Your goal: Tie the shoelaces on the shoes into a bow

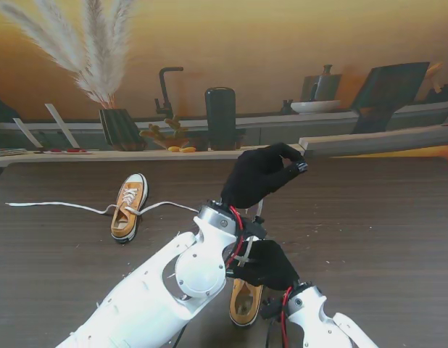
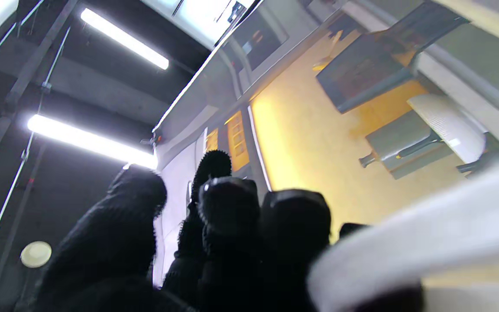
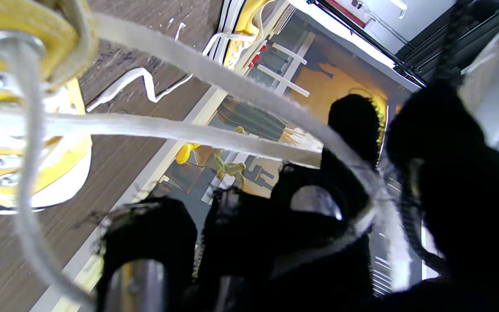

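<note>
**Laces held over the near shoe**

Hands in black gloves worked close together near the middle of the bench. The right robot hand was low, just above the near shoe, and its fingers were closed around white lace. In the right wrist view two strands ran from the yellow eyelets of this shoe into the fingers, and both looked stretched. The left robot hand was raised higher and farther from me, with its fingers curled. A short piece of white lace showed under it in the stand's view, and a wide white band lay blurred across the left wrist view, so it seemed to hold lace as well, but I cannot tell the grip for sure.

The near shoe was mostly covered by the arms; only its orange inside and white sole were visible, close to me. The second shoe lay well apart on the left, orange with a white toe, and its laces were spread loose on the dark bench to both sides. No bow was tied on either shoe.

At the far edge of the bench a vase with pampas grass was part of a printed kitchen backdrop.
</note>
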Controlling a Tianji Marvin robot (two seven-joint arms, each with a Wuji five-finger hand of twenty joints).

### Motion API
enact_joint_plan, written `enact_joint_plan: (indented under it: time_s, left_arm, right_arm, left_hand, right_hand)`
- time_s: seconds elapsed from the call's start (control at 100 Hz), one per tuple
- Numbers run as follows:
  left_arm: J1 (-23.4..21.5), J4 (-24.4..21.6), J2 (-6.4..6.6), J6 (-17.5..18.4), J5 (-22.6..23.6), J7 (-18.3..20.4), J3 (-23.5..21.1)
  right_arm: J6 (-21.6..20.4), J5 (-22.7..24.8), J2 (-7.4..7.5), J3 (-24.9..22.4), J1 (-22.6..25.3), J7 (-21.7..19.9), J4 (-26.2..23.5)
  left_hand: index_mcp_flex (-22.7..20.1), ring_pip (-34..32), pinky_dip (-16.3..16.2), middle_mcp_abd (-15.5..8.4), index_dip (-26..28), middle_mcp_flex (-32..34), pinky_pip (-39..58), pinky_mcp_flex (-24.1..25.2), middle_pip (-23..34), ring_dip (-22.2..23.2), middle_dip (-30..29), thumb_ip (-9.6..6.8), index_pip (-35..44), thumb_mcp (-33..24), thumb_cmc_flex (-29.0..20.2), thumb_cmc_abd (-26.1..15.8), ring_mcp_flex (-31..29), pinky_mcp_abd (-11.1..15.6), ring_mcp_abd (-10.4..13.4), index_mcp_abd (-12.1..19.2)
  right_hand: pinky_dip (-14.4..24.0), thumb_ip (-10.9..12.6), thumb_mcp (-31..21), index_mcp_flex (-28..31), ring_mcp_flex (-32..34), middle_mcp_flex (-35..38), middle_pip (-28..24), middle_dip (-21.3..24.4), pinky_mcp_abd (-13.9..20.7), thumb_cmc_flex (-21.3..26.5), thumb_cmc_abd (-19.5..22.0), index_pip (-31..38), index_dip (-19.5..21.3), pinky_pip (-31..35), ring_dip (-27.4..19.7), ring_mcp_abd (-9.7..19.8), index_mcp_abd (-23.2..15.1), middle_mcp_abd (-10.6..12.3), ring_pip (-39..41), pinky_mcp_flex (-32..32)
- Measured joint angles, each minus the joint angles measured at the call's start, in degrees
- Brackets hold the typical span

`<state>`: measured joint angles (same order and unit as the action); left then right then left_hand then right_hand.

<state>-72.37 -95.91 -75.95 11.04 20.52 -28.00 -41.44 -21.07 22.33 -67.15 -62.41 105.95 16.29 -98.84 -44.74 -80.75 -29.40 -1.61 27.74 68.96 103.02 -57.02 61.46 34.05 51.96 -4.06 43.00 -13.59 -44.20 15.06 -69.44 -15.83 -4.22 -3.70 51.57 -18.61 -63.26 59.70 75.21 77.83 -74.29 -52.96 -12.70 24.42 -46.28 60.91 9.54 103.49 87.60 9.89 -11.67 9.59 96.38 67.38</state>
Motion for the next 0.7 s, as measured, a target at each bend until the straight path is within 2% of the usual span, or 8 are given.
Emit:
enact_joint_plan:
  time_s: [0.11, 0.22, 0.28, 0.33, 0.38, 0.51, 0.57, 0.7]
  left_arm:
    - [1.38, 1.91, 0.34, -1.12, 3.88, 0.51, 0.72]
    - [2.52, 2.81, 0.99, -1.20, 2.78, 4.67, 1.13]
    - [3.11, 2.82, 1.60, -1.15, 0.35, 9.65, 1.20]
    - [3.73, 3.12, 2.06, -1.05, -0.26, 11.01, 1.69]
    - [4.48, 3.99, 2.26, -0.96, 0.27, 10.32, 2.45]
    - [5.64, 6.50, 2.13, -1.03, 2.20, 8.63, 3.15]
    - [5.84, 6.61, 2.20, -1.49, 1.83, 10.01, 3.12]
    - [6.10, 6.00, 2.92, -2.38, 1.24, 14.89, 2.73]
  right_arm:
    - [-0.90, -0.05, -0.01, 0.11, -0.23, 0.19, 0.36]
    - [-1.38, -0.07, -0.03, 0.13, -0.37, 0.26, 0.55]
    - [-1.42, -0.07, -0.04, 0.16, -0.41, 0.38, 0.59]
    - [-1.43, -0.08, -0.04, 0.18, -0.43, 0.44, 0.60]
    - [-1.44, -0.10, -0.04, 0.20, -0.44, 0.45, 0.61]
    - [-1.55, -0.28, -0.05, 0.21, -0.43, 0.44, 0.63]
    - [-1.67, -0.37, -0.05, 0.21, -0.38, 0.43, 0.63]
    - [-1.96, -0.62, -0.06, -0.06, -0.15, 0.31, 0.56]
  left_hand:
    - [2.97, 9.34, -1.59, 1.25, 2.24, -9.46, -4.52, 10.63, -7.81, 3.43, 0.84, -0.67, -4.01, 0.97, 0.41, -0.81, 9.83, -0.09, -0.64, 3.03]
    - [5.90, 23.31, -9.79, 3.67, 3.62, -21.79, -16.95, 29.51, -17.98, 6.76, 0.53, -1.34, -7.67, 2.69, 0.82, -2.23, 25.80, 0.01, -1.98, 2.96]
    - [7.67, 34.50, -10.68, 4.80, 3.65, -28.56, -29.15, 40.16, -27.01, 6.64, -4.97, -1.45, -10.15, 4.26, 1.36, -3.04, 34.74, 0.03, -2.35, 2.95]
    - [8.69, 43.36, -10.22, 4.89, 3.65, -32.85, -38.74, 45.88, -33.72, 4.12, -10.46, -1.95, -12.62, 5.51, 2.57, -4.49, 39.69, 0.03, -2.83, 2.95]
    - [9.49, 50.10, -9.22, 5.03, 3.65, -35.51, -46.69, 49.02, -37.93, 1.77, -14.45, -1.95, -14.31, 5.67, 2.64, -5.21, 42.36, 0.03, -2.87, 2.95]
    - [10.18, 54.29, -9.13, 5.64, 3.02, -38.43, -52.78, 51.25, -39.71, 1.18, -15.70, -2.44, -16.97, 7.84, 3.05, -7.09, 44.56, 0.03, -2.89, 2.95]
    - [12.30, 57.29, -8.85, 5.70, 1.26, -41.33, -57.55, 53.42, -42.05, 0.54, -16.36, -2.45, -19.53, 9.18, 3.66, -7.81, 47.58, 0.03, -2.81, 2.91]
    - [19.74, 69.15, -2.88, 5.73, -4.62, -51.90, -80.77, 59.07, -50.69, -7.29, -24.71, -2.79, -27.86, 11.45, 6.02, -9.22, 57.47, 0.07, -2.39, 2.88]
  right_hand:
    - [0.03, 0.00, 0.00, 0.78, 0.01, 0.01, -0.11, 0.00, 0.00, 0.00, 0.00, 0.80, 0.00, 0.00, 0.00, 0.00, -0.24, 0.00, 0.06, 0.01]
    - [-0.06, 0.00, -0.12, 1.30, 0.02, 0.02, -0.32, 0.00, -0.21, 1.21, 0.00, 1.02, -0.01, 0.00, 0.00, 0.00, -0.31, 0.00, 0.12, 0.01]
    - [-0.84, 0.00, -0.12, 1.31, 0.02, 0.02, -0.33, 0.00, -0.21, 1.16, 0.00, 1.58, -0.01, 0.00, 0.00, 0.00, -0.31, 0.00, 0.12, 0.01]
    - [-1.29, 0.00, -0.12, 1.32, 0.02, 0.02, -0.33, 0.00, -0.22, 1.16, 0.00, 1.63, 0.25, 0.00, 0.00, 0.00, -0.31, 0.00, 0.12, 0.01]
    - [-1.36, 0.00, -0.12, 1.33, 0.02, 0.02, -0.34, 0.00, -0.22, 1.16, 0.00, 1.65, 0.31, 0.00, 0.00, 0.00, -0.31, 0.00, 0.13, 0.01]
    - [-1.46, 0.00, -0.11, 1.72, 0.03, 0.02, -0.35, 0.00, -0.23, 1.16, 0.00, 1.65, 0.43, 0.01, 0.00, 0.00, -0.37, 0.00, 0.13, 0.01]
    - [-1.48, 0.00, -0.11, 1.73, 0.03, 0.02, -0.35, 0.00, -0.24, 1.16, 0.00, 1.66, 0.86, 0.01, 0.00, 0.00, -0.38, 0.00, 0.13, 0.01]
    - [-1.54, 0.00, -0.11, 1.75, 0.03, 0.02, -0.36, 0.00, -0.25, 1.16, 0.00, 1.66, 0.94, 0.01, 0.00, 0.00, -0.39, 0.00, 0.13, 0.01]
